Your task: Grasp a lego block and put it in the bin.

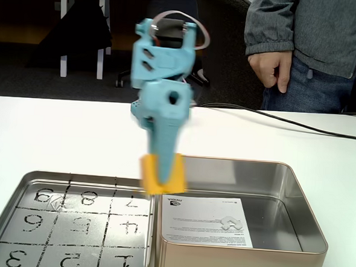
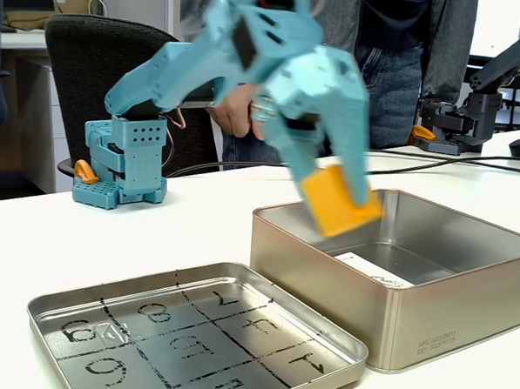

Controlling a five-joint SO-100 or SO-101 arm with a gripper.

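My light-blue gripper (image 1: pixel 163 172) (image 2: pixel 340 194) is shut on the yellow-orange lego block (image 1: pixel 163 175) (image 2: pixel 338 201) and holds it in the air. The picture is blurred with motion. In both fixed views the block hangs over the far-left part of the bin (image 1: pixel 306 205) (image 2: pixel 464 297), a deep silver tin with a white printed sheet (image 1: pixel 206 220) (image 2: pixel 374 270) on its floor. The block sits above the edge between the bin and the shallow tray.
A shallow metal tray with a black numbered grid (image 1: pixel 70 224) (image 2: pixel 192 330) lies next to the bin. A person (image 1: pixel 310 51) stands behind the table. A black cable (image 1: pixel 299 124) crosses the tabletop. A second dark arm (image 2: pixel 502 76) stands at the far right.
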